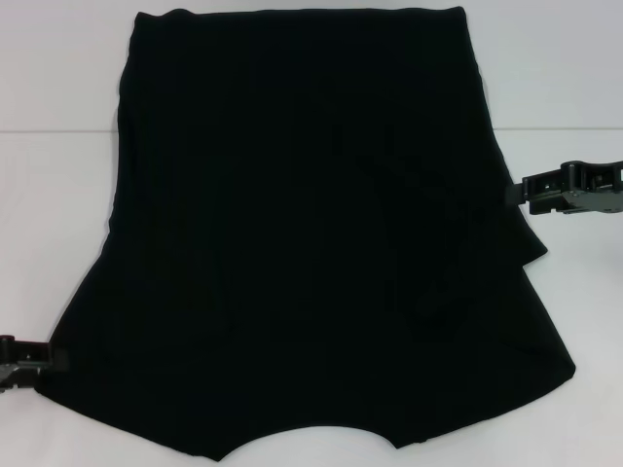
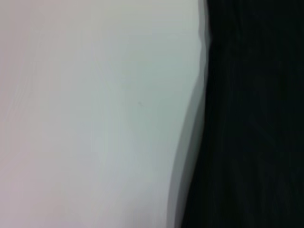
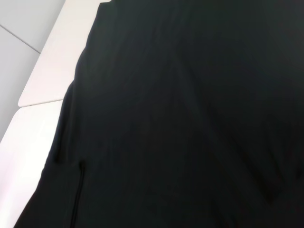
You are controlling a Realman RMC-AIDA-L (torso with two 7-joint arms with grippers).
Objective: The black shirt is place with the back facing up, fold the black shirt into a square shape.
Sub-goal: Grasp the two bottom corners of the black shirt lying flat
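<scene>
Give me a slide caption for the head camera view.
Black shirt spread on the white table, left claw at its near corner, right claw at its opposite edge.

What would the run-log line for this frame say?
stage: fold under way | black shirt: on white table, right side folded inward | left gripper: near-left shirt edge | right gripper: right shirt edge

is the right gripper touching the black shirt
Cannot tell. In the head view the right gripper meets the black shirt at its edge, black against black, with neither contact nor gap plain.
</scene>
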